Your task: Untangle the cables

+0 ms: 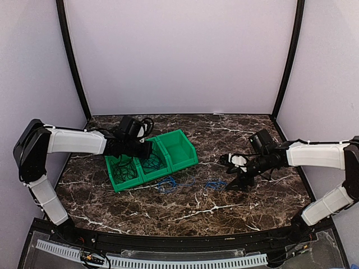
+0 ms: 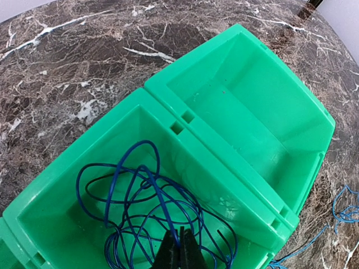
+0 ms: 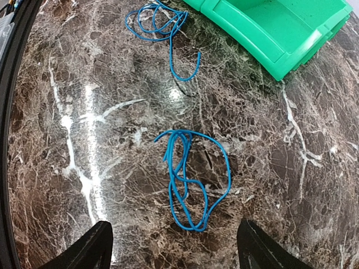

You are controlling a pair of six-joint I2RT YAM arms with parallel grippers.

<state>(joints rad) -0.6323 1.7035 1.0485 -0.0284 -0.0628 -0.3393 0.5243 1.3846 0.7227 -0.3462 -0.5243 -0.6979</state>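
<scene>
Two blue cables (image 3: 160,25) on table (image 3: 67,140): nearer loop (image 3: 188,179) under right gripper (image 3: 174,224), fingers (image 3: 90,249) spread wide. Left gripper (image 2: 179,246), fingers (image 2: 168,255) pressed together, in green bin (image 2: 185,151) amid blue coil (image 2: 160,193) (pinching strand? unclear). Mid-sorting; next, right must descend, close on loop.

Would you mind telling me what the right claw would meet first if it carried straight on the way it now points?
Most likely the looped blue cable lying on the marble table: it sits centred ahead of the open right claw. Nothing else shows in that line, though depth is hard to judge.
</scene>
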